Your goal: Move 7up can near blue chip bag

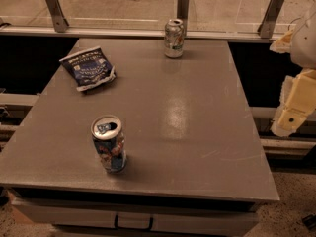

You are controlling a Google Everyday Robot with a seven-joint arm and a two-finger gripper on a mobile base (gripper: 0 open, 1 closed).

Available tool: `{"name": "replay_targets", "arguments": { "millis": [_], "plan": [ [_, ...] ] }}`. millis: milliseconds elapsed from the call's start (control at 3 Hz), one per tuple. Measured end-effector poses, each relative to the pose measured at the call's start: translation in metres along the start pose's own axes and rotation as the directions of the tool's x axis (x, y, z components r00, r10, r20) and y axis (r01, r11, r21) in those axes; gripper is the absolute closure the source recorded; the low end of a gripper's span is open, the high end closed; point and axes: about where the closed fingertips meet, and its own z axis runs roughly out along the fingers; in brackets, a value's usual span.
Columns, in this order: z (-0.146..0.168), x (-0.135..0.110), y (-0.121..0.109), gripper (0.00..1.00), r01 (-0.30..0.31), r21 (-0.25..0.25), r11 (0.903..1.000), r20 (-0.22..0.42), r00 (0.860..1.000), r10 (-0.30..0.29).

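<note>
The 7up can (174, 38), silvery-white with green markings and a metal top, stands upright at the far edge of the grey table (187, 112), right of centre. The blue chip bag (88, 67), dark blue and crinkled with white lettering, lies flat at the far left of the table, well apart from the can. My gripper (295, 107) is at the right edge of the view, off the table's right side and far from both, holding nothing that I can see.
A blue, colourfully printed can (109, 143) with an open top stands upright near the front left of the table. A rail with metal posts (56, 10) runs behind the table. The floor drops away dark on both sides.
</note>
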Motion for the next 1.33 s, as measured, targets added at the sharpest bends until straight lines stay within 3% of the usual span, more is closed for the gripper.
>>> {"name": "replay_targets", "arguments": {
  "millis": [667,1000,1333],
  "plan": [
    [0.003,-0.003,-0.009,0.00,0.009,0.007,0.9999,0.022,1.000,-0.010],
    [0.022,-0.019,-0.046,0.00,0.058,0.040,0.9975,0.097,0.993,-0.061],
    [0.047,-0.057,-0.108,0.00,0.115,0.114,0.9868,0.198,0.971,-0.136]
  ]
}}
